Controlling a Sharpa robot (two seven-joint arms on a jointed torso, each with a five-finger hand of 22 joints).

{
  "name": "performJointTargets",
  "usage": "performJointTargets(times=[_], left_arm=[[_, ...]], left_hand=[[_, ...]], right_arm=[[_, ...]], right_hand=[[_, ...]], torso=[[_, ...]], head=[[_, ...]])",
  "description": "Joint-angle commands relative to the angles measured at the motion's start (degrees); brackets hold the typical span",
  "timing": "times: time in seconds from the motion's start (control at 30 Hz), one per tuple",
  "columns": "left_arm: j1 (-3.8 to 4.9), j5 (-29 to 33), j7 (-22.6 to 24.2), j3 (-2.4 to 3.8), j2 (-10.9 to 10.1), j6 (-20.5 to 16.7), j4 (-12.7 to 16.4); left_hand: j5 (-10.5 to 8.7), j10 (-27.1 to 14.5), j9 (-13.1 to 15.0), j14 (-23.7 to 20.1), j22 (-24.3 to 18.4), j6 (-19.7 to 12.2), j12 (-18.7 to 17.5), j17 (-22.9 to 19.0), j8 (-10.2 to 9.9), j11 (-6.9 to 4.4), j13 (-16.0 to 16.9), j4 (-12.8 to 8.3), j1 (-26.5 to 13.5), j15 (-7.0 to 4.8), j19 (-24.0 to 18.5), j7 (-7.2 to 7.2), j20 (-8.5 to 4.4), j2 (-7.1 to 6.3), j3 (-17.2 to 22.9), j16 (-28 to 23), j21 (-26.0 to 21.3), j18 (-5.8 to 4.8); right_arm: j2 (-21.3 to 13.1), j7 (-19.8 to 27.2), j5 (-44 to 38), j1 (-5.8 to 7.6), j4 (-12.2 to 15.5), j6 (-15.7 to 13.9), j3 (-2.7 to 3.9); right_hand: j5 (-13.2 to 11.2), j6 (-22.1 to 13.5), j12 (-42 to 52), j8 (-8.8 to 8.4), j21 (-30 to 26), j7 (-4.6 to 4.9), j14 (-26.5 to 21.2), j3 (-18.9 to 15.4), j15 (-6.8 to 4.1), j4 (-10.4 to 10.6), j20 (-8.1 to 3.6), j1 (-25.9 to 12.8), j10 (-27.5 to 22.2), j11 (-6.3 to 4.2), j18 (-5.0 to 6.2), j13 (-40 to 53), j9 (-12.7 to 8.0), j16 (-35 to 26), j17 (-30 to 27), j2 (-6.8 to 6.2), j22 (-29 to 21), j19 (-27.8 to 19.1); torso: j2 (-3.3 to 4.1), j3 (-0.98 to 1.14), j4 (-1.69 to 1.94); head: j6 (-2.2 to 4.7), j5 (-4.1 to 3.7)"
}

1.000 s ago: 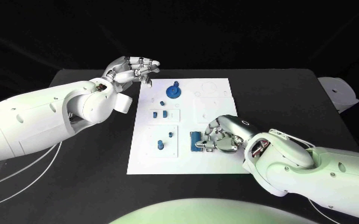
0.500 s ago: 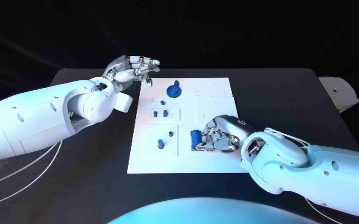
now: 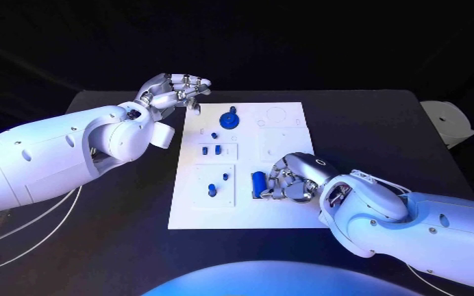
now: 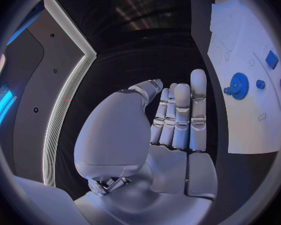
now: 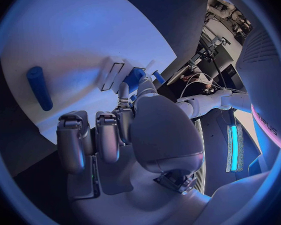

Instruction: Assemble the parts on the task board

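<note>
Fingers of the right hand (image 3: 294, 181) are curled down over the task board (image 3: 281, 217), closed around a blue cylindrical part (image 3: 259, 182) that sits just at its fingertips beside a small socket block; from where I stand it looks like a grasp, though the contact itself is tucked under the knuckles. A long blue peg (image 5: 39, 87) lies on the board a little way off from that hand, in the right wrist view. Well apart, at the board's far corner, the left hand (image 3: 176, 92) hangs in the air with its fingers straight and together, gripping nothing. Near it stands a blue gear (image 3: 229, 119), with smaller blue pieces (image 3: 210, 151) in the recesses between the two hands. To seat the part well, I would judge the hand should keep it square to its slot and press straight down, not sideways, so the board does not slide. Whether the part is already in its slot is hard to tell, since the fingers cover its base, and the socket's shape is too small to read.
</note>
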Motion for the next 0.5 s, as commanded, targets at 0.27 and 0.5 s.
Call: performJointTargets(times=[0.27,0.5], left_arm=[[0.02,0.31,0.34,0.02,-0.08,0.89,0.12],[0.02,0.31,0.29,0.02,-0.16,0.87,0.11]], left_hand=[[-0.15,-0.32,0.06,-0.32,-0.06,-0.42,0.21,-0.09,0.26,-0.12,0.05,0.11,-0.60,0.09,-0.19,-0.11,0.08,-0.05,0.09,-0.01,-0.20,0.37],[-0.15,-0.32,0.06,-0.32,-0.06,-0.42,0.21,-0.09,0.26,-0.12,0.05,0.11,-0.60,0.09,-0.19,-0.11,0.08,-0.05,0.09,-0.01,-0.20,0.37]], right_arm=[[-0.18,1.36,0.96,0.05,-0.03,1.55,0.08],[-0.18,2.52,1.82,0.05,0.02,1.71,0.08]], right_hand=[[-0.24,0.30,-0.19,0.00,0.31,-0.04,5.22,-1.61,-0.43,0.33,-0.24,-0.66,1.34,-0.09,-0.39,0.08,-0.21,0.25,11.32,-0.04,15.07,5.99],[-1.45,0.13,-1.06,0.19,0.31,0.19,5.18,-4.06,-0.21,0.36,-0.03,-3.48,1.01,0.14,-0.39,-0.21,-0.23,0.17,11.16,-1.23,15.07,5.99]], torso=[[-0.02,-0.07,0.02],[-0.02,-0.12,0.02]], head=[[-0.15,0.13],[-0.16,0.14]])
